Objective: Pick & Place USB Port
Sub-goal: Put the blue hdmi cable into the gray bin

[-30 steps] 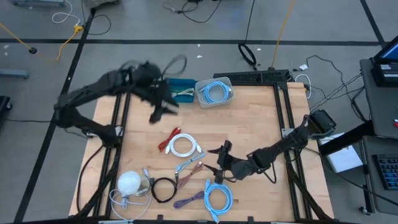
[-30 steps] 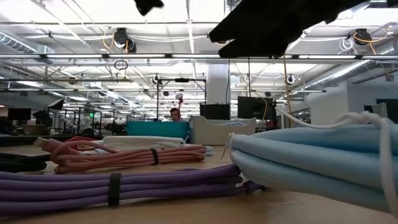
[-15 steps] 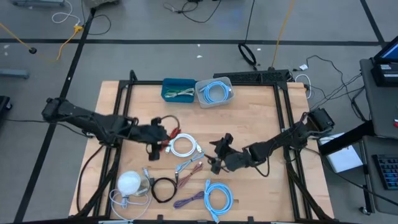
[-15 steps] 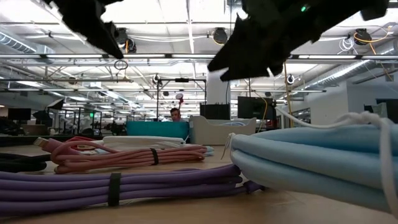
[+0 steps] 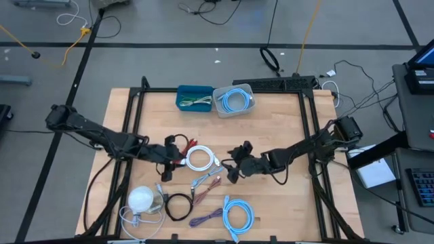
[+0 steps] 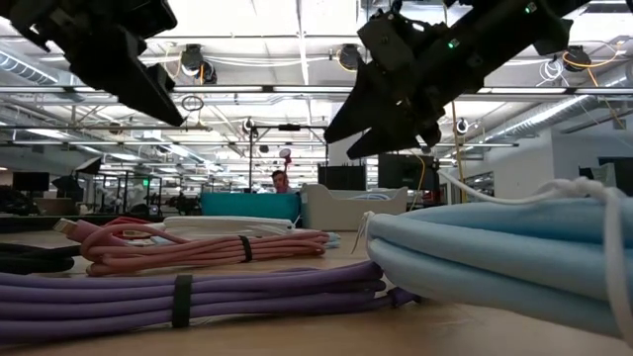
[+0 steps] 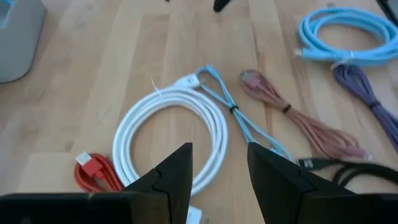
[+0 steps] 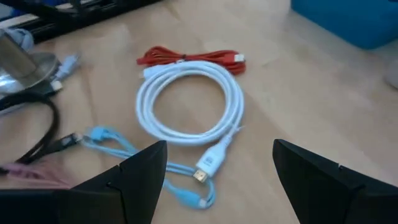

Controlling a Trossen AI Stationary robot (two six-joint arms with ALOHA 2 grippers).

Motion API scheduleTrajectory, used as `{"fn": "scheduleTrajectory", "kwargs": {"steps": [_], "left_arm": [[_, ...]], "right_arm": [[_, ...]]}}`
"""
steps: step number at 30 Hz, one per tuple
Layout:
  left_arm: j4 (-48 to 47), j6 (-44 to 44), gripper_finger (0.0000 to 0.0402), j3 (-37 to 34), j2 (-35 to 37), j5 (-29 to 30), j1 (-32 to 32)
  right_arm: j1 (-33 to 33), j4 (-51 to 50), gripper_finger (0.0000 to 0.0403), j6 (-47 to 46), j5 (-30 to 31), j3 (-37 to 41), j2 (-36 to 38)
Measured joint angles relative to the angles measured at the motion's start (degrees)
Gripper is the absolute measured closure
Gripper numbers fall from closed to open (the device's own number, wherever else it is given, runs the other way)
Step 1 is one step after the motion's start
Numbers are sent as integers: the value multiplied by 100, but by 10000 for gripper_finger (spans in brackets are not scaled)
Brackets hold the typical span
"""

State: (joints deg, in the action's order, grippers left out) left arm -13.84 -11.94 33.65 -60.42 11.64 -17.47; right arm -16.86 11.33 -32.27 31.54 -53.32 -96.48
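A white coiled USB cable (image 5: 201,160) lies flat on the wooden table near its middle, its plug (image 8: 208,163) pointing toward the near side. A red cable (image 5: 180,155) lies against its left side. My left gripper (image 5: 171,161) hovers just left of both, open, with the white coil (image 7: 174,134) showing past its empty fingers. My right gripper (image 5: 230,165) hangs just right of the coil, wide open and empty; the coil (image 8: 189,106) lies ahead of its fingers. Both grippers show above the table in the low view (image 6: 148,84) (image 6: 381,114).
Near the front edge lie a thin light-blue cable (image 7: 239,118), a pink cable (image 7: 298,118), a purple cable (image 5: 207,218), a blue coil (image 5: 237,213), a black cable (image 5: 178,205) and a white round object (image 5: 140,198). At the far edge stand a blue bin (image 5: 194,97) and a grey bin (image 5: 234,99).
My left gripper has swung from beside the blue bin toward the near edge and down, ending just left of the red and white cables. My right gripper has drifted toward the far edge and the white coil, rolling a little. No cable has moved.
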Motion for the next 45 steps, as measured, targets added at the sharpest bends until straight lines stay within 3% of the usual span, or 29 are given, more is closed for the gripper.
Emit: {"fn": "scheduleTrajectory", "kwargs": {"steps": [4,7,10,13,15,19,22,25,30,39,42,45], "left_arm": [[58,74,247,0,2,38,-99],[56,113,247,0,2,46,-140],[47,150,247,0,2,47,-179],[47,262,247,0,2,48,-202],[47,279,247,0,2,66,-200],[50,281,247,0,2,183,-197],[65,281,247,0,2,190,-195],[67,275,247,2,2,186,-208],[63,260,247,2,2,86,-351],[37,288,247,7,2,256,-534],[38,283,247,7,2,348,-534],[41,281,247,7,2,374,-534]], "right_arm": [[-91,38,119,297,-657,0,-1],[-393,-73,119,302,-1639,0,0],[-888,-346,119,-116,-2405,0,-1],[-1474,-706,119,-895,-2702,0,2],[-1837,-833,119,-1486,-2660,0,2],[-2366,-978,119,-2566,-1733,0,1],[-2554,-994,119,-2851,-866,0,1],[-2634,-1288,119,-3086,-425,-2,2],[-2538,-1835,119,-3663,-626,-2,-352],[-2310,-955,125,-3635,-1191,-35,-1060],[-2310,-963,150,-3638,-1228,-31,-1061],[-2326,-1065,203,-3643,-1185,-24,-1067]]}}
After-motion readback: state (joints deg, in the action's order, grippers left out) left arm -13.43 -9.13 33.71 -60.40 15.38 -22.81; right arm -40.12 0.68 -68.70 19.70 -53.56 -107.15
